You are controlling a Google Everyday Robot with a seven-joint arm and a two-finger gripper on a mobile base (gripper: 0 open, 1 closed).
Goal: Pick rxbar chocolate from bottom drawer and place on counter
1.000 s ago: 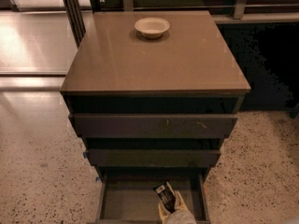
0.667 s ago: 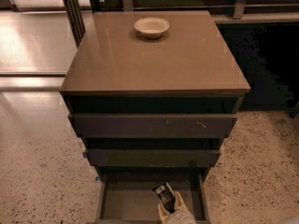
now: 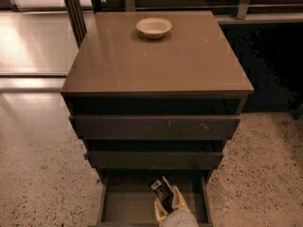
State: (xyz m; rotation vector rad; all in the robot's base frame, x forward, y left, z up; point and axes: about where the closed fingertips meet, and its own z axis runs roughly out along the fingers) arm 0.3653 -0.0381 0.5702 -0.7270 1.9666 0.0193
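Down in the open bottom drawer (image 3: 124,206), below the counter's (image 3: 156,70) front edge: gripper (image 3: 168,204) clamped on the rxbar chocolate (image 3: 162,193), tilted, white-marked end uppermost. Near the back edge: white bowl (image 3: 154,27).

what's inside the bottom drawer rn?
In the bottom drawer: the rxbar chocolate with the pincer at it, right of centre. Floor under the pincer is covered.

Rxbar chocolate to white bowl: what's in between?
Camera view: the middle drawer front, the top drawer front, then bare counter. The hand sits at the rxbar chocolate in the bottom drawer.
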